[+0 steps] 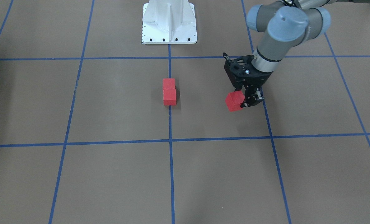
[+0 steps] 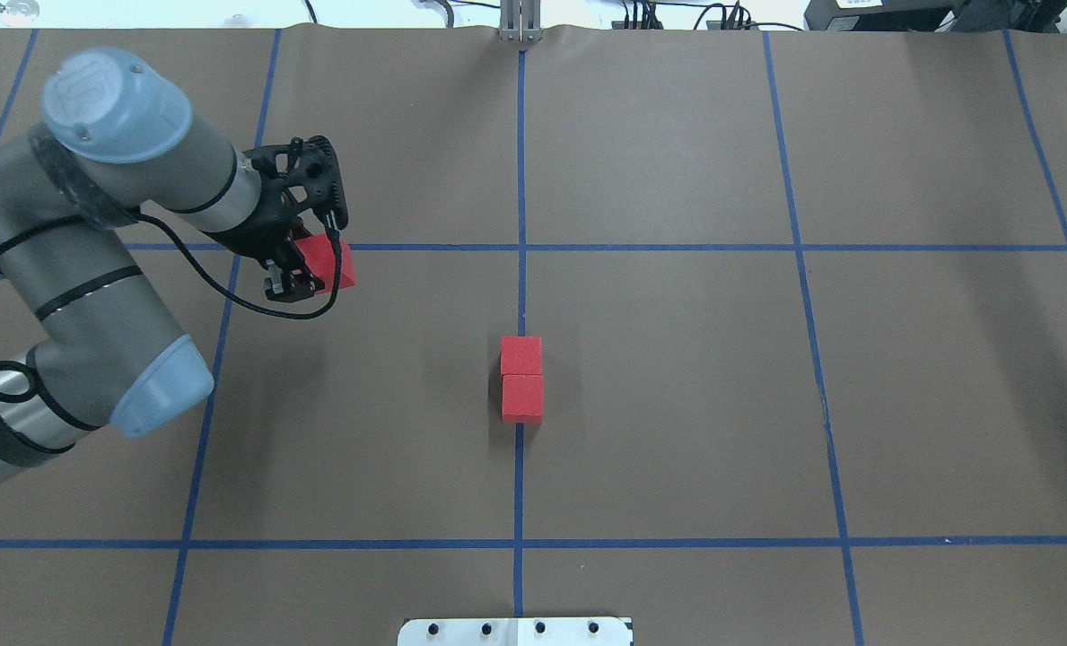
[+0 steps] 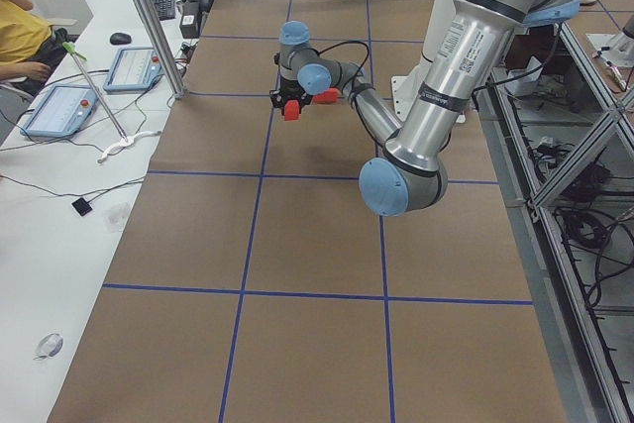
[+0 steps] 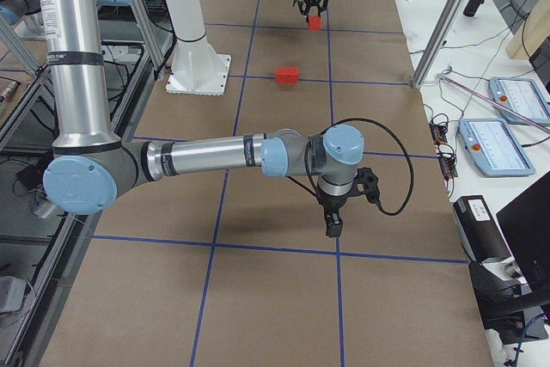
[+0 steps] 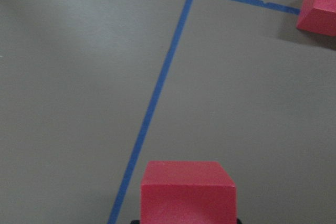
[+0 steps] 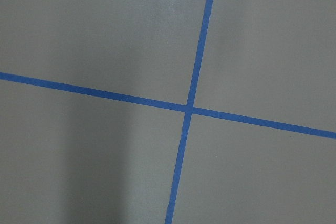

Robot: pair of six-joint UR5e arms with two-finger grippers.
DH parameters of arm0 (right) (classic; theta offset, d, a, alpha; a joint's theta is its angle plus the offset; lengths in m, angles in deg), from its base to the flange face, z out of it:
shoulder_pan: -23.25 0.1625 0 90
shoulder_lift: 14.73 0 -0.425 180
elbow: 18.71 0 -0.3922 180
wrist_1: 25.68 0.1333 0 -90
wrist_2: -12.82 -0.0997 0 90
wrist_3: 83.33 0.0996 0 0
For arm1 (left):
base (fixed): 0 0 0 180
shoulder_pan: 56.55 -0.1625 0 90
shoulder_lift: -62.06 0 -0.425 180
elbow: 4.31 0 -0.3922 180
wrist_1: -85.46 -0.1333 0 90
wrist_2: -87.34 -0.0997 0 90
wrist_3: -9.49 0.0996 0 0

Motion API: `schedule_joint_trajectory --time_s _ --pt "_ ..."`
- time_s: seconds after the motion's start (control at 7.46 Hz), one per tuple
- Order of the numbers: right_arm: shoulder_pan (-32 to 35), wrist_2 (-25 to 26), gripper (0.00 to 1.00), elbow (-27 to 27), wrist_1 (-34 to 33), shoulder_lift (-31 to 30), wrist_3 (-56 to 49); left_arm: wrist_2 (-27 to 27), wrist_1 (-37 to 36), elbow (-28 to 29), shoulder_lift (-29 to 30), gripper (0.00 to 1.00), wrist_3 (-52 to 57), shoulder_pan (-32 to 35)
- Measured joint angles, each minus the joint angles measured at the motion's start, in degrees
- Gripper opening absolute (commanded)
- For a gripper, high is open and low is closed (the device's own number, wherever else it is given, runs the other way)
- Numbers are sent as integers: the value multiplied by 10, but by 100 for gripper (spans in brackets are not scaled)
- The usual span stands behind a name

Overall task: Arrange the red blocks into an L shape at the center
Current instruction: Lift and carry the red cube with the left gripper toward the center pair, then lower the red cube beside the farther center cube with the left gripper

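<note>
- Currently the left gripper [image 2: 310,265] is pinching the third red cube [image 1: 234,102] between its fingers, well apart from the centre, out on the robot's left side. The cube seems to be hanging clear of the brown paper [image 2: 677,404], though height is hard to judge.
- The other two red cubes [image 2: 521,379] are sitting touching, end to end, on the centre blue line [image 2: 520,296].
- The right gripper [image 4: 333,228] is showing only from the side, so I cannot tell how its jaws are standing.
- Risk: the held cube is looking twisted against the pair, so it may be landing skewed or nudging them out of line.
</note>
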Motion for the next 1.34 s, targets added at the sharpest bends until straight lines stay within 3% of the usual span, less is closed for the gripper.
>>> schedule_joint_trajectory --time_s 0.54,1.34 --pt "0 -1 99 1 0 0 0 -10 -27 92 114 0 84 -63" --pt "0 -1 99 2 -1 0 1 -54 -27 124 134 0 53 -126"
